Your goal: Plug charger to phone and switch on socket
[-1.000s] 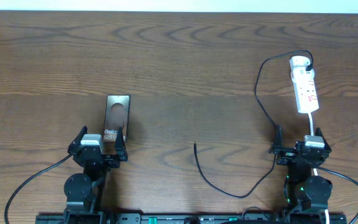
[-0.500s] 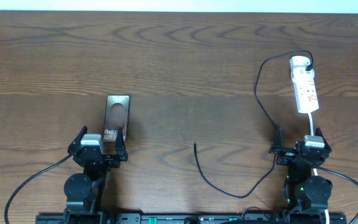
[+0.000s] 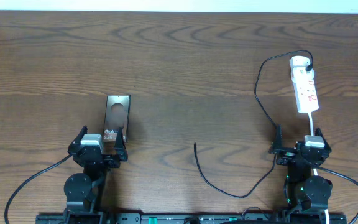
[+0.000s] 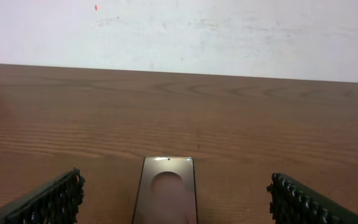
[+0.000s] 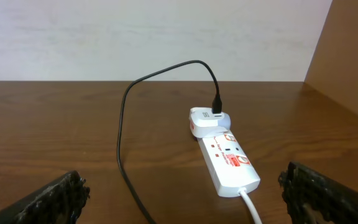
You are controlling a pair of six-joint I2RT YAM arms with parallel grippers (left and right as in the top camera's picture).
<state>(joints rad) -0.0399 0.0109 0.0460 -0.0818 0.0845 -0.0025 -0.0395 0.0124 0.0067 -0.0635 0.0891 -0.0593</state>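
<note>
The phone (image 3: 117,116) lies flat on the wooden table at the left, its lettered end toward my left gripper (image 3: 98,144). The left wrist view shows the phone (image 4: 166,198) between the open fingers of the left gripper (image 4: 174,214). The socket (image 3: 304,84) lies at the back right, with the charger's white plug in its far end. The charger cable (image 3: 263,106) loops down to a free tip (image 3: 195,145) at centre. My right gripper (image 3: 298,149) is open and empty, just in front of the socket (image 5: 225,157). The cable (image 5: 124,134) passes left of it.
The white cord (image 3: 312,123) runs from the socket toward the right arm. A brown wall panel (image 5: 347,56) stands at the right. A pale wall (image 4: 179,31) lies beyond the table's far edge.
</note>
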